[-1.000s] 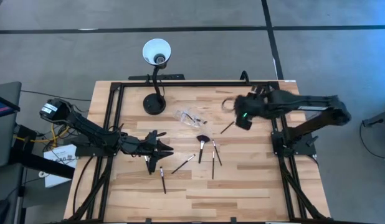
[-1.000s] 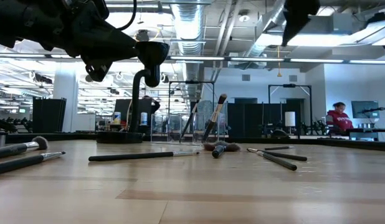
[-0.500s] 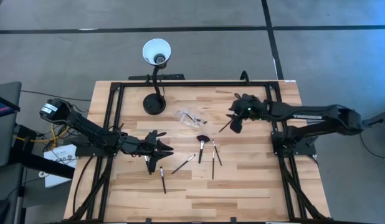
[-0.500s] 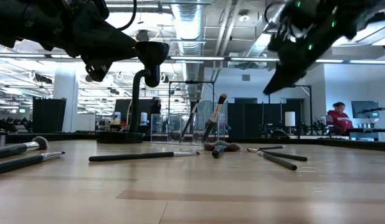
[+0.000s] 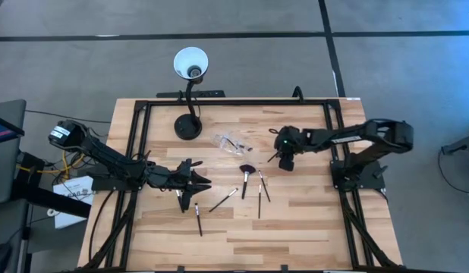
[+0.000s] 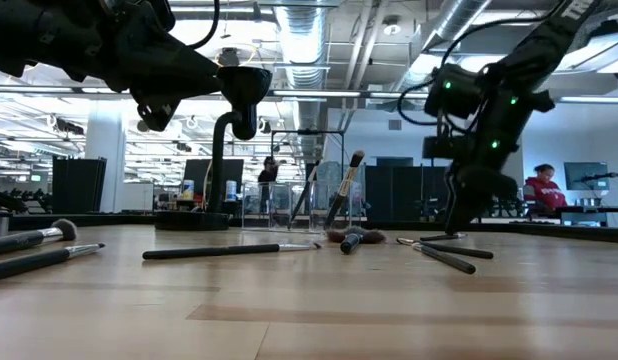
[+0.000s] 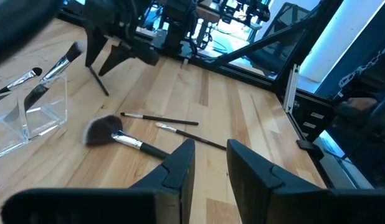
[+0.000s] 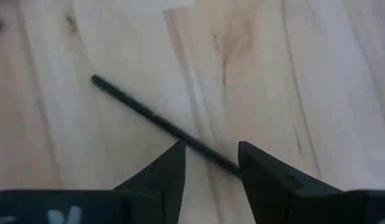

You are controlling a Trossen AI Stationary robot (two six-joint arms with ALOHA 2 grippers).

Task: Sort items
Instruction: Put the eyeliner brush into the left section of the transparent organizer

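Brushes lie scattered across the middle of your wooden surface (image 5: 295, 220), and the fan-headed brush (image 5: 246, 176) near the centre is the handiest landmark.

Far to the left of the fan-headed brush you have the left tool (image 5: 205, 182), hovering well above the surface with its fingers (image 7: 180, 168) a small gap apart and nothing between them. Just below that tool lies one short brush (image 5: 197, 217), and a slanted brush (image 5: 223, 200) sits between it and the fan-headed brush.

Up and to the left of the fan-headed brush stands the black gooseneck lamp (image 5: 188, 114), its white shade hanging past the back edge of the surface. Between the lamp's base and the fan-headed brush you can see the clear holder (image 5: 233, 142) with a couple of brushes inside.

Directly right of the fan-headed brush lie two more brushes (image 5: 261, 193), close together.

Up and to the right of the fan-headed brush, your right tool (image 5: 283, 161) is down at the surface over a thin dark brush (image 8: 161, 123). Its fingers (image 8: 171, 168) are spread to either side of that handle, not closed on it.
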